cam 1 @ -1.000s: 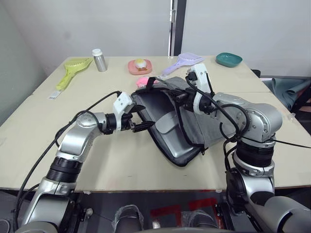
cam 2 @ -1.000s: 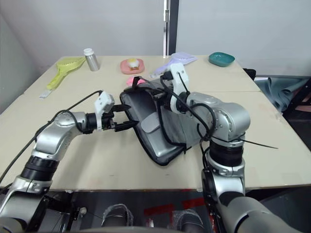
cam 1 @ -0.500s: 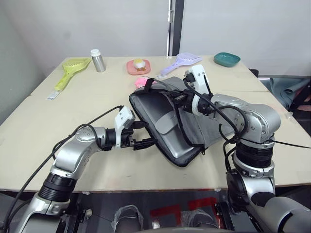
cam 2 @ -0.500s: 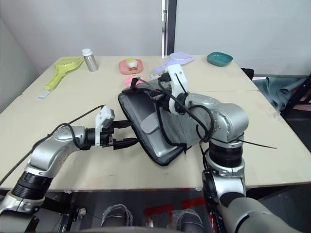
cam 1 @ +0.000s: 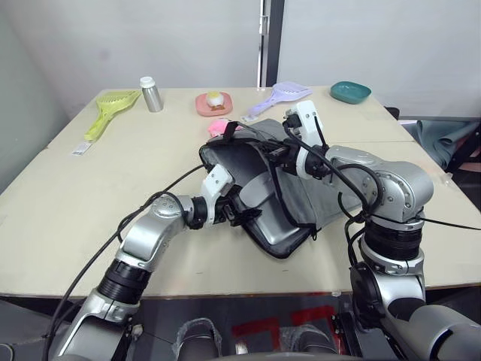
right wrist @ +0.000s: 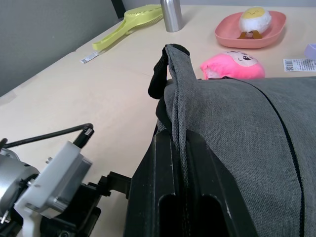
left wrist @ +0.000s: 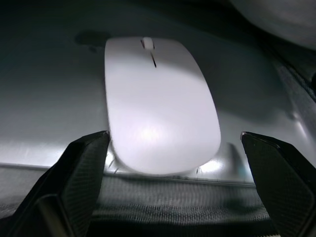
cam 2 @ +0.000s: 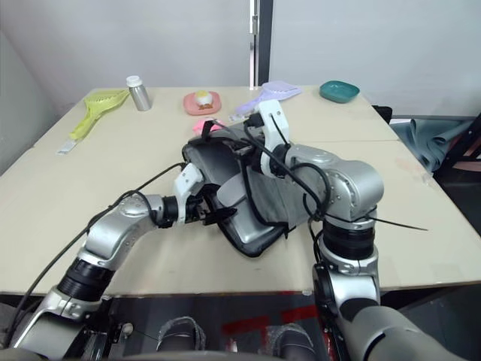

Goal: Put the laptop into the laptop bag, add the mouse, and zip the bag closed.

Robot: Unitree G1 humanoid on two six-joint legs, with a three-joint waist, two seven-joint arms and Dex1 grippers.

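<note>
The grey laptop bag (cam 1: pixel 331 188) lies on the table with its mouth facing left. My right gripper (right wrist: pixel 180 143) is shut on the edge of the bag's upper flap and holds it raised. The silver laptop (cam 1: pixel 282 226) lies inside. My left gripper (cam 1: pixel 243 214) reaches into the mouth and is open. In the left wrist view the white mouse (left wrist: pixel 158 108) rests on the laptop (left wrist: pixel 49 98) between the spread fingers (left wrist: pixel 84 168). One finger sits at the mouse's edge, and the other stands apart from it.
A pink plush toy (right wrist: pixel 232 64) lies just behind the bag. Further back stand a pink plate with an egg toy (cam 1: pixel 216 103), a metal bottle (cam 1: pixel 152 93), a yellow-green scoop (cam 1: pixel 113 105), a purple scoop (cam 1: pixel 282 94) and a teal bowl (cam 1: pixel 352 92).
My left gripper has moved right and down into the bag's mouth. The right gripper has kept the flap lifted.
</note>
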